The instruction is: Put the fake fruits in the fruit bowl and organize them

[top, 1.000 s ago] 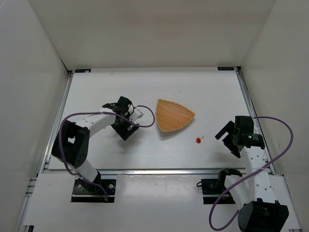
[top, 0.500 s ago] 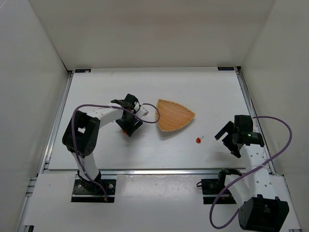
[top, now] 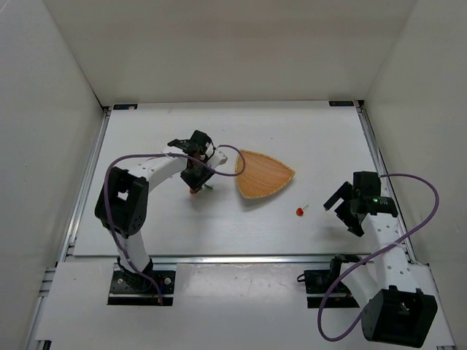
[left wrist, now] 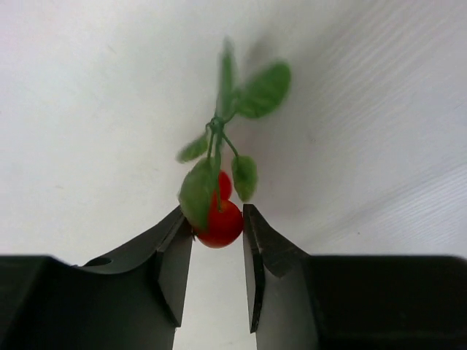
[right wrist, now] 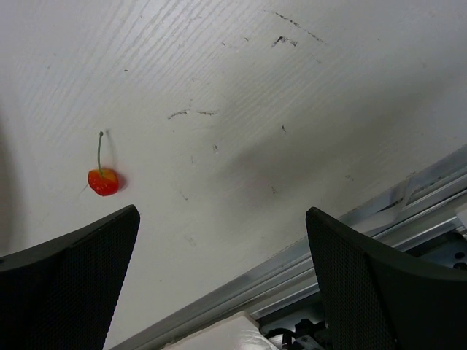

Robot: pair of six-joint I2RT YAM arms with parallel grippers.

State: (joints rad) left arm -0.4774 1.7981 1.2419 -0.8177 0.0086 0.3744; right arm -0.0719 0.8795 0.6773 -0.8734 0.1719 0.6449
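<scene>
Beside the basket (top: 266,175), left end effector (left wrist: 217,244) pinches leafy berries (left wrist: 220,224).

A flat white table (top: 306,138) with a fine striped grain fills the middle of the top view. Plain white panel walls stand around it: one at 12 o'clock (top: 233,51), one at 9 o'clock (top: 44,146), one at 3 o'clock (top: 427,109). Silver aluminium rails (top: 241,257) run along the table's edges at 9, 3 and 6 o'clock. Two small black corner brackets sit on the far corners, at 11 o'clock (top: 125,107) and at 1 o'clock (top: 341,103). In the right wrist view the table shows short dark scuff marks (right wrist: 292,36) toward 1 o'clock and near the middle.
</scene>
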